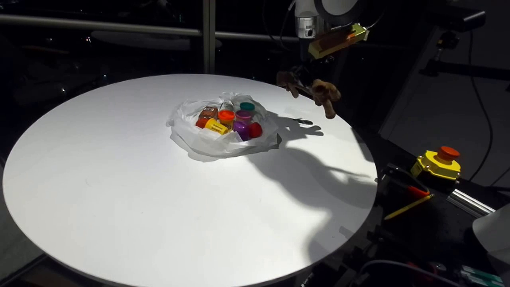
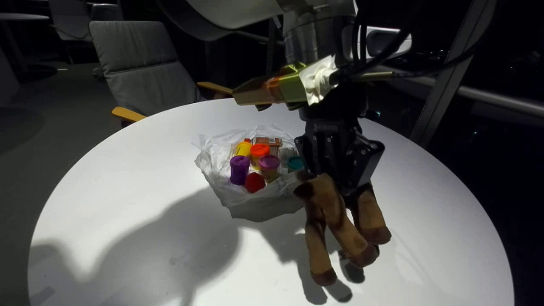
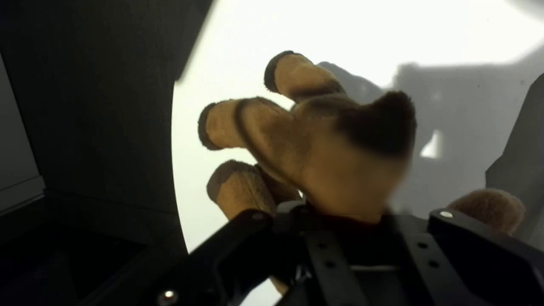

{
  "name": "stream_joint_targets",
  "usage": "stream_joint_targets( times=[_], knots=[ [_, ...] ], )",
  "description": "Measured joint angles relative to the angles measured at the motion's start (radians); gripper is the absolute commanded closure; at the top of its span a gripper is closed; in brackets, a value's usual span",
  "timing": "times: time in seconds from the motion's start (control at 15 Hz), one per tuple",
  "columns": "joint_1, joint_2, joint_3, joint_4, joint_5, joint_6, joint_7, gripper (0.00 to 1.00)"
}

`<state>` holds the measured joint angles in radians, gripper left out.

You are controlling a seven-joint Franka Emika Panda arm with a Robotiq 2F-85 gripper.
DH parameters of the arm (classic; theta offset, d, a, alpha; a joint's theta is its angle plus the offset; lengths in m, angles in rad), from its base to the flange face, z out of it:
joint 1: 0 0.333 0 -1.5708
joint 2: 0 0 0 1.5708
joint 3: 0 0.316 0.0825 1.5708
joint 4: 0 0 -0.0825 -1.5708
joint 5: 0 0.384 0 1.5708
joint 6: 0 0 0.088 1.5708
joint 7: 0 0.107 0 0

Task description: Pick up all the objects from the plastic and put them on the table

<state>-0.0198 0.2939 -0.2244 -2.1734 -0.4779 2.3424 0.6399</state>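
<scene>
The plastic bag [image 2: 255, 208] sits gaping on the table [image 2: 85, 204]. Inside it, left to right in an exterior view, I see a purple tub [image 2: 239, 171], a yellow tub [image 2: 243, 148], a red tub [image 2: 255, 182], an orange-lidded tub [image 2: 259, 151], a small brown box [image 2: 267, 141], a purple-lidded tub [image 2: 269, 165] and, toward the bag's right side, a teal-lidded tub [image 2: 294, 163]. All of these have yet to come out.

To the right of the bag, in both exterior views, I have the end effector [image 2: 338, 180] pinching a brown plush animal [image 2: 325, 199]; I cannot tell which animal. It hangs above the table, outside the bag, legs splayed.

I judge this to be the placing half of one pick: the plush animal is clear of the bag and wants setting down. My next move should be to lower it to the right of the bag, let its soft legs meet the surface, then spread the fingers and lift off slowly in case the fur clings. After that I would go for a tub in the bag.
</scene>
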Motion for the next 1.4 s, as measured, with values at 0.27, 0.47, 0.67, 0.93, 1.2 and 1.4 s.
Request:
stream_joint_targets(
  times=[0.27,0.47,0.67,0.93,1.2,1.4],
  knots=[
    [0.0,0.031,0.0,0.031,0.039,-0.003,0.022,0.18],
    [0.002,0.019,0.002,0.033,0.073,-0.006,0.028,0.0],
    [0.006,-0.009,0.003,0.033,0.076,-0.022,0.055,0.0],
    [0.02,-0.088,0.032,0.005,0.102,-0.047,0.07,0.0],
    [0.061,-0.191,0.125,-0.059,0.131,-0.062,0.072,0.0],
    [0.097,-0.223,0.207,-0.077,0.185,-0.06,0.06,0.0]
  ],
)
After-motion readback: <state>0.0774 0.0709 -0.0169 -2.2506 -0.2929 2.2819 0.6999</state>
